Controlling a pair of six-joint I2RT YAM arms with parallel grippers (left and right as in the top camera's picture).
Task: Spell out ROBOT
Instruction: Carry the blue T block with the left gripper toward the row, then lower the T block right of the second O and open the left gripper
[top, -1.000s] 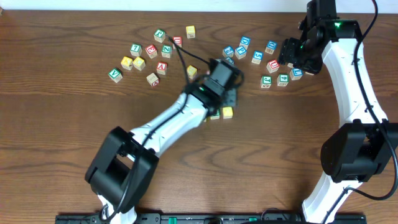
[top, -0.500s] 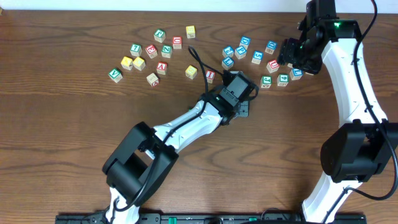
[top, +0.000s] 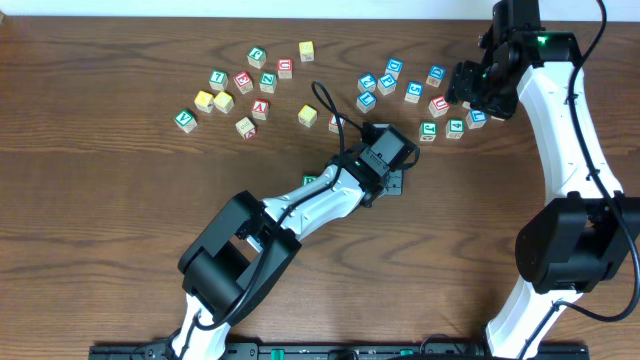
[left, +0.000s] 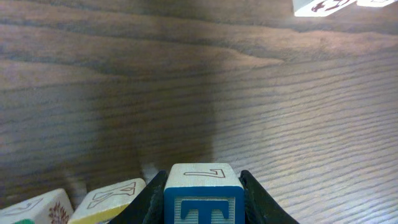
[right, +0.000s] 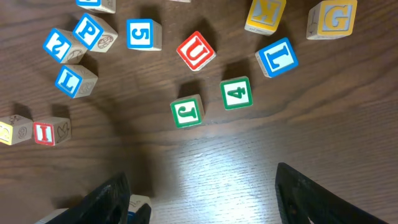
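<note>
One cube, the blue T (left: 202, 205), is clamped in the left gripper (left: 202, 190) at bottom centre of the wrist view. It's low over the table (left: 261, 99), just right of a yellow cube (left: 106, 200), likely going in as the last letter. Overhead, the left arm stretches to frame centre. Right gripper (right: 208, 196) hangs open over the upper-right cluster (right: 199, 81).

The blue-lettered T cube (left: 203, 194) is sitting upright, its T facing the wrist camera, pinched on both sides by the left gripper (left: 203, 208). Just beside it, 1 yellow-faced cube (left: 107, 200) is lying in line, then 1 pale green-edged cube (left: 36, 208), its letter unreadable.
</note>
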